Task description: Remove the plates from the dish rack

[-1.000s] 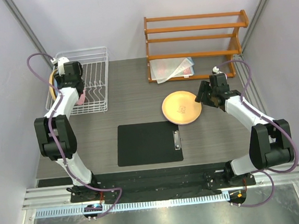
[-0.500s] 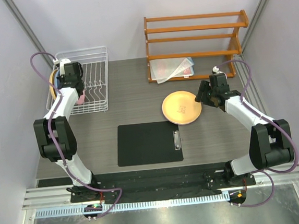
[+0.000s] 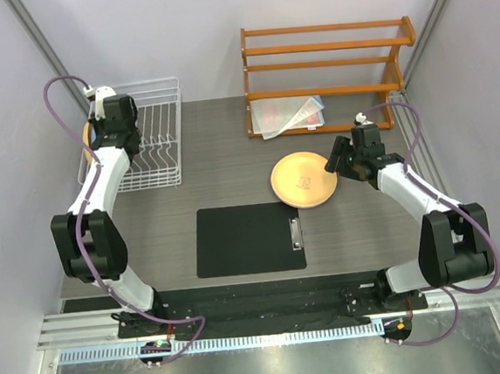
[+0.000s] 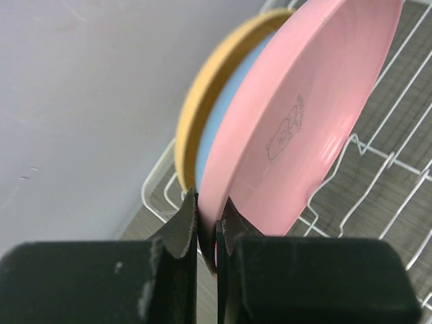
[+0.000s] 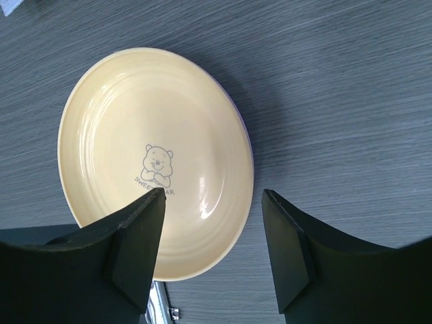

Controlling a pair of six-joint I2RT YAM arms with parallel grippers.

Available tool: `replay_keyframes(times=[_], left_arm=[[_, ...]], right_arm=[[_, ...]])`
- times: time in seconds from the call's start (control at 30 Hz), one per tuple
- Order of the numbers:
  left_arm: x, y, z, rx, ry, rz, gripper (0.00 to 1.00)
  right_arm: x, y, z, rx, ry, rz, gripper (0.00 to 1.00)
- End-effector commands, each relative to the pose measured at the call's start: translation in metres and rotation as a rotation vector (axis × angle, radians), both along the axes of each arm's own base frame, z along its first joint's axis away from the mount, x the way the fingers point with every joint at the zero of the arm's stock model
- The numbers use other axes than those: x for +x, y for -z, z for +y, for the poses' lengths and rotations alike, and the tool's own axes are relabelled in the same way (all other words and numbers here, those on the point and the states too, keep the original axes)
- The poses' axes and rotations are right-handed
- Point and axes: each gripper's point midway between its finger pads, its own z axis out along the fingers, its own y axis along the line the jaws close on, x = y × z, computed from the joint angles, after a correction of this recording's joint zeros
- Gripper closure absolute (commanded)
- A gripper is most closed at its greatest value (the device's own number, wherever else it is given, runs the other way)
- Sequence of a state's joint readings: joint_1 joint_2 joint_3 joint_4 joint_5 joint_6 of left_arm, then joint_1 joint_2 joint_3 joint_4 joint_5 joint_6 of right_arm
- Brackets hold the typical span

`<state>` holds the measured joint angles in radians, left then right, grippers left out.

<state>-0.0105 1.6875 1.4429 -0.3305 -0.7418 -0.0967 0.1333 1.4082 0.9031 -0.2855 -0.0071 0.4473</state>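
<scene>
In the left wrist view my left gripper [image 4: 208,226] is shut on the lower rim of a pink plate [image 4: 304,121], which it is lifting on edge out of the white wire dish rack [image 4: 385,169]. A light blue plate [image 4: 214,128] and an orange-yellow plate [image 4: 202,94] stand right behind it. From above, my left gripper [image 3: 108,121] is over the rack's [image 3: 159,99] left side and hides the pink plate. A yellow plate [image 3: 303,180] lies flat on the table, with a thin purple edge under it. My right gripper [image 5: 212,196] is open just above its right edge [image 5: 148,155].
An orange wooden three-tier shelf [image 3: 326,58] stands at the back right with a clear plastic item [image 3: 287,114] under it. A black clipboard [image 3: 247,238] lies near the table's front centre. Grey walls close both sides.
My left gripper has moved up with the pink plate, and the plate, seen beside the arm earlier, is now hidden from above. The right arm has barely moved.
</scene>
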Motion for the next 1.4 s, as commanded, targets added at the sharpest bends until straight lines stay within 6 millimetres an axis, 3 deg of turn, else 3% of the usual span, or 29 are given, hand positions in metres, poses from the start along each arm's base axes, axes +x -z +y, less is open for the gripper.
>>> replay_keyframes(times=[0.0, 0.17, 0.27, 0.37, 0.4, 0.5, 0.53, 0.57, 0.63, 0.67, 0.77, 1.07, 1.37], left_arm=[[-0.002, -0.087, -0.012, 0.047, -0.026, -0.232, 1.00], [-0.017, -0.109, -0.025, 0.065, -0.016, -0.264, 1.00], [-0.025, -0.119, -0.043, -0.029, 0.052, -0.285, 1.00], [-0.029, -0.110, -0.079, -0.221, 0.189, -0.271, 1.00], [-0.029, -0.102, -0.103, -0.301, 0.283, -0.245, 1.00], [-0.036, -0.087, -0.141, -0.483, 0.385, -0.253, 1.00], [-0.040, -0.085, -0.163, -0.573, 0.475, -0.253, 1.00], [-0.044, -0.066, -0.177, -0.667, 0.492, -0.236, 1.00], [-0.048, -0.063, -0.212, -0.817, 0.623, -0.232, 1.00], [-0.051, -0.052, -0.221, -0.872, 0.623, -0.215, 1.00], [-0.058, -0.049, -0.253, -0.966, 0.711, -0.196, 1.00], [-0.084, -0.035, -0.322, -0.973, 0.826, -0.132, 1.00], [-0.096, -0.016, -0.352, -0.963, 0.856, -0.074, 1.00]], right_arm=[[0.001, -0.025, 0.004, 0.030, -0.013, -0.085, 0.35], [-0.005, -0.038, 0.003, 0.032, -0.009, -0.112, 0.35], [-0.008, -0.055, -0.003, -0.038, 0.006, -0.144, 0.32], [-0.010, -0.075, 0.012, -0.014, -0.054, -0.189, 0.31], [-0.010, -0.079, 0.016, -0.003, -0.063, -0.200, 0.31], [-0.012, -0.097, 0.051, 0.119, -0.180, -0.246, 0.30], [-0.012, -0.102, 0.060, 0.152, -0.202, -0.257, 0.31], [-0.012, -0.111, 0.075, 0.197, -0.250, -0.290, 0.30], [-0.012, -0.122, 0.089, 0.261, -0.276, -0.323, 0.30], [-0.008, -0.128, 0.095, 0.286, -0.287, -0.355, 0.30], [-0.006, -0.141, 0.112, 0.339, -0.328, -0.388, 0.30], [-0.002, -0.126, 0.151, 0.360, -0.395, -0.341, 0.30], [0.006, -0.112, 0.160, 0.373, -0.415, -0.344, 0.37]])
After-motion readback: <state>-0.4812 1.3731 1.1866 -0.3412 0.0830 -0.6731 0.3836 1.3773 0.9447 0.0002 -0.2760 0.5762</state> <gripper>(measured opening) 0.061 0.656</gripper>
